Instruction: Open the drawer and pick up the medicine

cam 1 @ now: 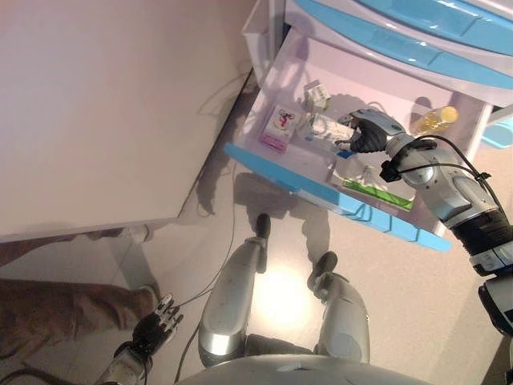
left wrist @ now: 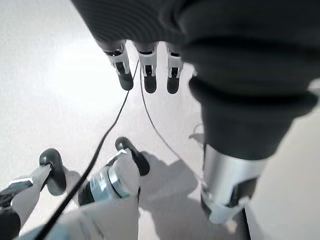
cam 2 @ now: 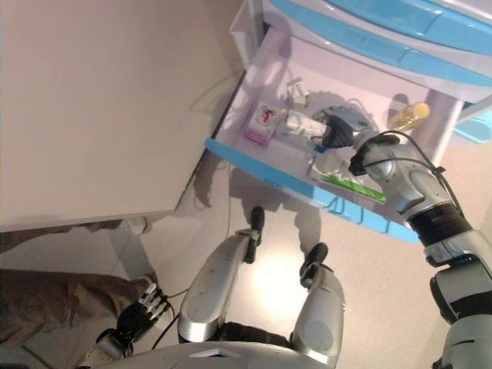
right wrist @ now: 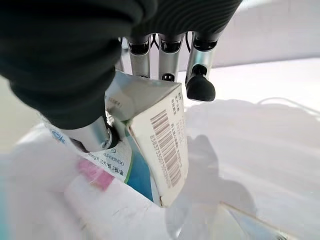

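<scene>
The white drawer (cam 1: 268, 74) with a blue front (cam 1: 272, 170) stands pulled out. My right hand (cam 1: 370, 132) is inside it, its fingers and thumb curled round a white medicine box (right wrist: 155, 145) with a barcode and a blue-green print. The box (cam 2: 301, 123) sticks out to the left of the hand. A pink box (cam 1: 278, 128), a small white box (cam 1: 318, 95) and a flat green-and-white box (cam 1: 377, 188) also lie in the drawer. My left hand (cam 1: 156, 325) hangs low at the lower left, open and empty, above the floor (left wrist: 50, 75).
A yellow bottle (cam 1: 435, 120) stands at the drawer's back right. Closed blue-fronted drawers (cam 1: 417, 40) sit above. A large white table top (cam 1: 96, 104) fills the left. A person's leg in brown trousers (cam 1: 64, 309) is beside my left hand.
</scene>
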### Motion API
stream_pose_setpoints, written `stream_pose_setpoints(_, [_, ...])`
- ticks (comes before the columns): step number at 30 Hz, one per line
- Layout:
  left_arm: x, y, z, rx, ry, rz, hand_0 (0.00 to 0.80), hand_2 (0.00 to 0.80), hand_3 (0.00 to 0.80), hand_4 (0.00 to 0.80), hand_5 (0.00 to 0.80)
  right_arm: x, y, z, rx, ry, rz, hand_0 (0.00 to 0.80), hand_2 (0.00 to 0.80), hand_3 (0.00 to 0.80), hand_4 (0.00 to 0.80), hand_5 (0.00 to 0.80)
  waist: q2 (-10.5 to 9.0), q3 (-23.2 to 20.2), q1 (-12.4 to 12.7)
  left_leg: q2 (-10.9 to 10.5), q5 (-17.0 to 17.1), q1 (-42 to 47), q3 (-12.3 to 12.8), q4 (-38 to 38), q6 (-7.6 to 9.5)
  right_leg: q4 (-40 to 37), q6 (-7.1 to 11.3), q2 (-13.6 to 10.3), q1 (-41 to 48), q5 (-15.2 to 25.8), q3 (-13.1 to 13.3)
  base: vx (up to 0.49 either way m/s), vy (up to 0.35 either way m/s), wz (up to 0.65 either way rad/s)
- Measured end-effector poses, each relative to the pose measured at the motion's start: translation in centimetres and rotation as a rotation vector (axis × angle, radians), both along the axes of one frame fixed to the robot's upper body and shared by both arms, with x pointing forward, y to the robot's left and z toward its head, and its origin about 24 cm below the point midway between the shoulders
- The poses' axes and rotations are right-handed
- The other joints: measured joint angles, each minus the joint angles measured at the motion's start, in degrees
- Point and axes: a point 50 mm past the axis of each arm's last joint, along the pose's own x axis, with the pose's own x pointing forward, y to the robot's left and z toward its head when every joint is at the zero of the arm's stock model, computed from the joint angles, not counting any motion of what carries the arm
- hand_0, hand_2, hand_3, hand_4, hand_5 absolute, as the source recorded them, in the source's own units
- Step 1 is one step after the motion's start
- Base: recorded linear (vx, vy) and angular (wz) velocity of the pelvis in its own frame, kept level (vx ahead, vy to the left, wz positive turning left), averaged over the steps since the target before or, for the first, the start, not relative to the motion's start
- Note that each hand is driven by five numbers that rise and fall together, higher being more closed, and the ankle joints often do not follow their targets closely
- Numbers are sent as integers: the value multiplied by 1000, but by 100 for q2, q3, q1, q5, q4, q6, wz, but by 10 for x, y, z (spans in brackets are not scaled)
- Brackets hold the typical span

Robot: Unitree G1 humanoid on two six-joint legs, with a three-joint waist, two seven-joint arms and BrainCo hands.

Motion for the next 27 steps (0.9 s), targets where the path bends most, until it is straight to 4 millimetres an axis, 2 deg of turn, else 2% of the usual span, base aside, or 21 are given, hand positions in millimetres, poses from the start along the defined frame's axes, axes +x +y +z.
stream_pose_setpoints(5, [-3, 3, -1, 8, 14, 9, 0, 0, 0, 0, 0, -20, 15, 18, -64, -10, 128, 800, 800, 800, 800, 800, -185, -24, -145, 42, -2, 106, 78, -88, 10, -220, -26, 66, 107, 109, 49, 5, -49, -9])
stream_pose_setpoints(10, [-9, 6, -3, 17, 33, 34, 0, 0, 0, 0, 0, -36, 19, 26, -107, 7, 202, 800, 800, 800, 800, 800, -249, -45, -157, 52, -11, 396, 177, -247, 8, -509, 46, 121, 415, 257, 110, 55, -57, -9])
stream_pose_setpoints(16, [-21, 12, -6, 38, 69, 79, 0, 0, 0, 0, 0, -59, 35, 43, -39, -1, 370, 800, 800, 800, 800, 800, -605, -261, -278, 96, -41, 590, 259, -326, -25, -725, 36, 209, 620, 289, 141, 49, -47, -7])
stream_pose_setpoints(22, [-40, 12, -13, 60, 159, 69, 0, 0, 0, 0, 0, -85, 47, 59, 98, 10, 548, 800, 800, 800, 800, 800, -664, -789, -301, 109, -123, 829, 274, -483, -78, -882, 42, 238, 845, 298, 147, 62, -2, -5])
stream_pose_setpoints(27, [-55, 10, -18, 63, 221, 67, 0, 0, 0, 0, 0, -88, 49, 64, 188, 6, 595, 800, 800, 800, 800, 800, -661, -1169, -388, 112, -130, 888, 285, -511, -82, -888, 41, 238, 890, 297, 145, 60, 0, -2])
